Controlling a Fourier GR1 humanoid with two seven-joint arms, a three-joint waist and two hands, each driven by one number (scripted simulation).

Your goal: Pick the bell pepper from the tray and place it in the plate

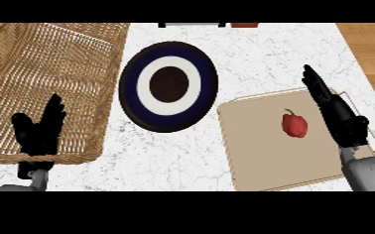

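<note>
A small red bell pepper (294, 124) with a short stem lies on the tan tray (260, 148) at the right of the counter. My right hand (338, 115) hovers over the tray's right edge, just right of the pepper, fingers straight and pointing away; it is open and holds nothing. The round plate (168, 86), dark blue with a white ring and a dark centre, sits left of the tray in the counter's middle. My left hand (40, 131) rests open at the lower left, fingers up, over the basket.
A large wicker basket (55, 69) fills the left side of the white marbled counter (278, 59). Small white and red objects (244, 25) peek in at the far edge. A wooden floor strip (360, 44) shows past the counter's right edge.
</note>
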